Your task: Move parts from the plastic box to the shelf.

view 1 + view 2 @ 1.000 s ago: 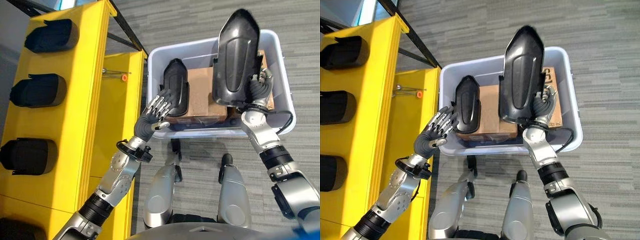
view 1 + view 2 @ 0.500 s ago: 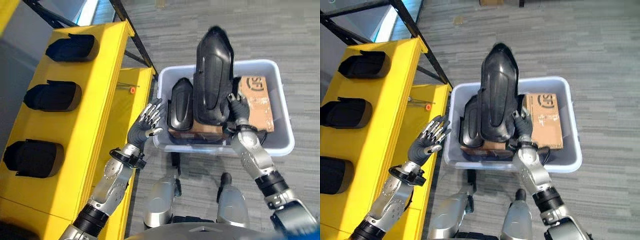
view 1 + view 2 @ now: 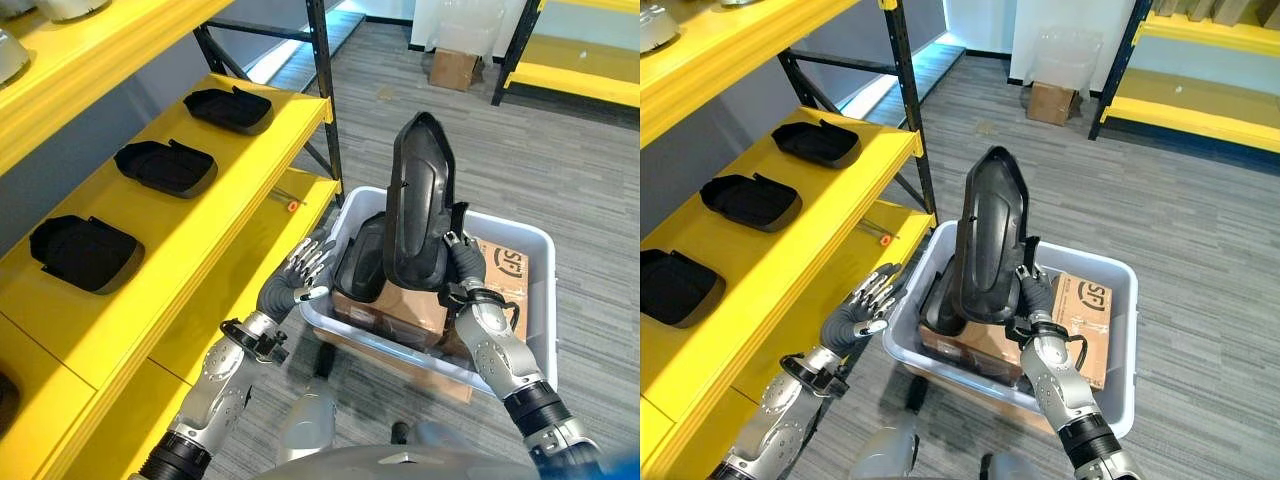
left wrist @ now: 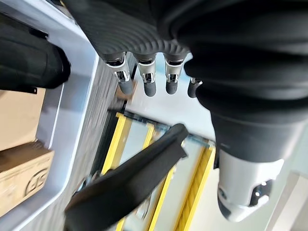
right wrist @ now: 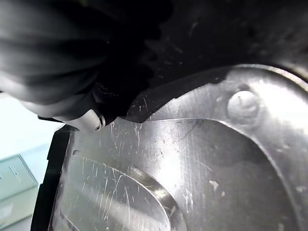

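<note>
**Big black part held up over the box**

The right hand [image 3: 466,268] holds a long black part [image 3: 418,205] up on its end above the plastic box [image 3: 532,262]. Its fingers are curled round the low edge of the part, on the side away from the shelf. The part is shiny, hard and smooth, with a tapered top and a raised rim.

The left hand [image 3: 296,280] is just outside the box, by the wall that faces the shelf. Its fingers are straight and spread a bit, and it holds nothing.

In the box, a second black part [image 3: 362,266] leans on a brown cardboard box [image 3: 402,306]. The plastic box is pale grey with round corners and stands on the grey striped floor.

The yellow shelf [image 3: 200,215] is beside the box. Three flat black trays [image 3: 165,167] sit in a row on its middle board.

The right wrist view shows the held part from very close. You can see fine scratches on its glossy skin there. The left wrist view shows the tip of the held part [image 4: 127,181] from below, past the straight fingers [image 4: 148,86].
</note>
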You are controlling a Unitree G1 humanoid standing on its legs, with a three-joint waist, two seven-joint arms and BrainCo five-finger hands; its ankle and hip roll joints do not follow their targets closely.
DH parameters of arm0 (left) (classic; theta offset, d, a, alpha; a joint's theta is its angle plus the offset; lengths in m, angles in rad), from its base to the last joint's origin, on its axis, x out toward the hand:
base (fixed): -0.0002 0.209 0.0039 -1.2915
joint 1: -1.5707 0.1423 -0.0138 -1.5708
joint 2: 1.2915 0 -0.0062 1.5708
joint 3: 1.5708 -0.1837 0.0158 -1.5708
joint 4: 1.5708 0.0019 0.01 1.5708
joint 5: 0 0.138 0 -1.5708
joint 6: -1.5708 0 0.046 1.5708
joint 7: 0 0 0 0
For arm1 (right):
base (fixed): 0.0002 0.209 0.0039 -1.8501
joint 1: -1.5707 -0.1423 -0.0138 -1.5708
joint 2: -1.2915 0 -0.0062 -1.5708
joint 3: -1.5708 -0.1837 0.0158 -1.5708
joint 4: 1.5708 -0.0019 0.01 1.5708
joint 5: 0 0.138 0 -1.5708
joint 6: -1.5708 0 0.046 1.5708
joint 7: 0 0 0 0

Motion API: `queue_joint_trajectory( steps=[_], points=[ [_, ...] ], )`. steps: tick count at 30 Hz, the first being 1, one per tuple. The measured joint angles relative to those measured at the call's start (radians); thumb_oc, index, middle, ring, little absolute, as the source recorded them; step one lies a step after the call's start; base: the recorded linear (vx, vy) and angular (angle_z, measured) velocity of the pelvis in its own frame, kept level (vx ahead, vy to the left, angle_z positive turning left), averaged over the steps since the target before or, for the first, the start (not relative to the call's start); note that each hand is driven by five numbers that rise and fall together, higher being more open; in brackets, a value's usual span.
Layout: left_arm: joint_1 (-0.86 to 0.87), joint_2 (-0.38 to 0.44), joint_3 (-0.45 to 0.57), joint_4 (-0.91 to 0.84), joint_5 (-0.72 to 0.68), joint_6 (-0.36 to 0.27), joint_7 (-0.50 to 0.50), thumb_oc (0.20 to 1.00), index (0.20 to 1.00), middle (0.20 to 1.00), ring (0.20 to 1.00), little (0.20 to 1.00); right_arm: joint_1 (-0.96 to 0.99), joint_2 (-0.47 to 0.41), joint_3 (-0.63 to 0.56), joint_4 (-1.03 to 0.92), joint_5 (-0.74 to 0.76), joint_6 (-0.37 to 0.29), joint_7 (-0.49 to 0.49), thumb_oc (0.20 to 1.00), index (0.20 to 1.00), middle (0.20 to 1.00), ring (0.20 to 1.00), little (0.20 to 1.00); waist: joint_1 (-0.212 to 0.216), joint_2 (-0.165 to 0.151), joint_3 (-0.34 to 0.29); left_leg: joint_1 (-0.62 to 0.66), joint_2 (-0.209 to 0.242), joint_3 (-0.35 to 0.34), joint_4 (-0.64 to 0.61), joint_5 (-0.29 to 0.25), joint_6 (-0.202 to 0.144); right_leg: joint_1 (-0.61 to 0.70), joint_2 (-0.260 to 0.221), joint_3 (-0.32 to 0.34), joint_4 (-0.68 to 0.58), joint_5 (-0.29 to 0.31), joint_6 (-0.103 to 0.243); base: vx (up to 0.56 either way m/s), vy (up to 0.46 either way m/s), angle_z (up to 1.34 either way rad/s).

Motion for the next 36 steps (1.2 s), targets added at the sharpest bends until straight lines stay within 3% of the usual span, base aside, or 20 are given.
queue_joint_trajectory(
  steps=[1, 2, 3, 4, 5, 7, 10, 11, 12, 14, 15, 18, 20, 23, 26, 36],
  points=[
    [-0.002, -0.02, 0.0, 0.007, -0.001, -0.001, -0.001, 1.0, 1.0, 1.0, 1.0, 1.0, 0.002, -0.004, 0.001, -0.001, 0.0, 0.003, -0.002, 0.2, 0.2, 0.2, 0.2, 0.2, 0.004, 0.004, -0.002, -0.013, -0.001, 0.017, 0.0, 0.033, 0.008, 0.002, 0.016, -0.012, 0.017, -0.002, -0.008, -0.11, -0.022, 0.8],
    [-0.026, -0.038, -0.002, 0.034, -0.001, 0.0, -0.005, 1.0, 1.0, 1.0, 1.0, 1.0, 0.012, -0.017, 0.001, -0.001, 0.001, 0.008, -0.007, 0.2, 0.2, 0.2, 0.2, 0.2, -0.024, -0.001, -0.002, -0.028, -0.008, 0.111, 0.001, 0.065, 0.01, 0.007, -0.004, -0.054, 0.002, 0.001, -0.019, -0.17, 0.057, 1.25],
    [-0.06, -0.052, -0.007, 0.058, 0.001, 0.001, -0.006, 1.0, 1.0, 1.0, 1.0, 1.0, 0.017, -0.028, 0.003, -0.005, -0.001, 0.02, -0.005, 0.2, 0.2, 0.2, 0.2, 0.2, -0.032, -0.025, 0.005, -0.025, -0.007, 0.249, 0.002, -0.081, 0.027, 0.009, -0.019, -0.113, 0.002, 0.011, -0.035, -0.2, 0.082, 1.37],
    [-0.079, -0.053, -0.012, 0.068, 0.001, 0.001, -0.005, 1.0, 1.0, 1.0, 1.0, 1.0, 0.027, -0.029, 0.004, -0.014, -0.001, 0.024, -0.001, 0.2, 0.2, 0.2, 0.2, 0.2, -0.037, -0.046, 0.004, -0.038, 0.005, 0.331, 0.017, -0.155, 0.012, 0.007, -0.035, -0.143, -0.01, 0.016, -0.044, -0.17, 0.116, 1.18],
    [-0.099, -0.05, -0.016, 0.071, 0.003, 0.0, -0.004, 1.0, 1.0, 1.0, 1.0, 1.0, 0.039, -0.027, 0.005, -0.027, -0.001, 0.028, -0.001, 0.2, 0.2, 0.2, 0.2, 0.2, -0.049, -0.077, 0.004, -0.058, 0.011, 0.388, 0.049, -0.157, -0.018, 0.006, -0.058, -0.175, -0.019, 0.02, -0.048, -0.14, 0.177, 0.87],
    [-0.127, -0.049, -0.023, 0.073, 0.013, -0.001, 0.0, 1.0, 1.0, 1.0, 1.0, 1.0, 0.044, -0.028, 0.007, -0.05, -0.001, 0.039, 0.0, 0.2, 0.2, 0.2, 0.2, 0.2, -0.065, -0.12, 0.002, -0.065, 0.011, 0.434, 0.128, -0.16, -0.06, -0.003, -0.091, -0.215, -0.052, 0.044, -0.041, -0.16, 0.298, 0.85],
    [-0.25, -0.067, -0.105, 0.091, 0.032, 0.006, 0.02, 1.0, 1.0, 1.0, 1.0, 1.0, 0.086, -0.074, -0.042, -0.115, 0.0, 0.045, -0.001, 0.2, 0.2, 0.2, 0.2, 0.2, -0.146, -0.175, 0.009, 0.043, 0.028, 0.636, 0.282, -0.207, -0.121, 0.073, -0.19, -0.362, -0.138, 0.091, -0.001, -0.12, 0.357, 1.39],
    [-0.258, -0.084, -0.101, 0.078, 0.034, 0.003, 0.023, 1.0, 1.0, 1.0, 1.0, 1.0, 0.086, -0.107, -0.047, -0.124, 0.0, 0.045, 0.009, 0.2, 0.2, 0.2, 0.2, 0.2, -0.171, -0.166, -0.001, 0.067, 0.044, 0.626, 0.313, -0.215, -0.122, 0.064, -0.199, -0.362, -0.118, 0.101, 0.013, -0.06, 0.575, 1.39],
    [-0.263, -0.095, -0.099, 0.044, 0.043, 0.002, 0.043, 1.0, 1.0, 1.0, 1.0, 1.0, 0.08, -0.137, -0.073, -0.127, 0.0, 0.044, 0.028, 0.2, 0.2, 0.2, 0.2, 0.2, -0.175, -0.144, -0.019, 0.097, 0.077, 0.571, 0.344, -0.242, -0.123, 0.031, -0.201, -0.358, -0.098, 0.102, 0.015, -0.01, 0.409, 0.66],
    [-0.27, -0.092, -0.095, 0.031, 0.084, 0.003, 0.07, 1.0, 1.0, 1.0, 1.0, 1.0, 0.07, -0.136, -0.102, -0.126, 0.002, 0.044, 0.039, 0.2, 0.2, 0.2, 0.2, 0.2, -0.169, -0.116, -0.027, 0.142, 0.066, 0.541, 0.253, -0.247, -0.141, -0.004, -0.201, -0.346, -0.077, 0.101, 0.019, 0.02, 0.403, 0.37],
    [-0.277, -0.09, -0.099, 0.036, 0.097, 0.009, 0.087, 1.0, 1.0, 1.0, 1.0, 1.0, 0.074, -0.131, -0.117, -0.121, 0.005, 0.046, 0.039, 0.2, 0.2, 0.2, 0.2, 0.2, -0.176, -0.1, -0.017, 0.18, 0.057, 0.551, 0.158, -0.205, -0.107, -0.006, -0.202, -0.338, -0.055, 0.101, 0.019, 0.06, 0.419, 0.69],
    [-0.271, -0.056, -0.098, 0.036, 0.121, 0.021, 0.107, 1.0, 1.0, 1.0, 1.0, 1.0, 0.074, -0.101, -0.118, -0.119, 0.022, 0.06, 0.038, 0.2, 0.2, 0.2, 0.2, 0.2, -0.161, -0.102, -0.018, 0.208, 0.026, 0.543, 0.083, -0.206, -0.119, -0.004, -0.221, -0.314, -0.037, 0.105, 0.02, 0.05, 0.323, 0.73],
    [-0.26, -0.013, -0.096, 0.035, 0.142, 0.021, 0.117, 1.0, 1.0, 1.0, 1.0, 1.0, 0.07, -0.093, -0.097, -0.124, 0.03, 0.062, 0.044, 0.2, 0.2, 0.2, 0.2, 0.2, -0.134, -0.094, -0.019, 0.213, 0.0, 0.53, 0.04, -0.196, -0.154, -0.002, -0.239, -0.313, -0.047, 0.11, 0.03, 0.02, 0.3, 0.6],
    [-0.197, 0.036, -0.055, 0.029, 0.174, 0.022, 0.147, 1.0, 1.0, 1.0, 1.0, 1.0, 0.07, -0.074, -0.04, -0.124, 0.038, 0.077, 0.064, 0.2, 0.2, 0.2, 0.2, 0.2, -0.083, -0.094, -0.02, 0.213, -0.047, 0.513, 0.0, -0.177, -0.13, 0.025, -0.264, -0.313, -0.12, 0.149, 0.092, 0.0, 0.302, 0.29],
    [-0.142, 0.067, -0.003, 0.024, 0.203, 0.022, 0.151, 1.0, 1.0, 1.0, 1.0, 1.0, 0.068, -0.04, -0.011, -0.124, 0.037, 0.08, 0.077, 0.2, 0.2, 0.2, 0.2, 0.2, -0.045, -0.094, -0.02, 0.212, -0.078, 0.51, -0.029, -0.161, -0.106, 0.037, -0.283, -0.314, -0.173, 0.185, 0.132, -0.05, 0.282, 0.1],
    [-0.033, 0.071, 0.084, -0.015, 0.227, 0.026, 0.142, 1.0, 1.0, 1.0, 1.0, 1.0, 0.05, 0.012, 0.05, -0.122, 0.026, 0.081, 0.097, 0.2, 0.2, 0.2, 0.2, 0.2, 0.045, -0.105, -0.011, 0.207, -0.111, 0.492, -0.058, -0.157, -0.073, 0.035, -0.319, -0.356, -0.182, 0.259, 0.156, -0.06, 0.234, 0.08]
  ],
)
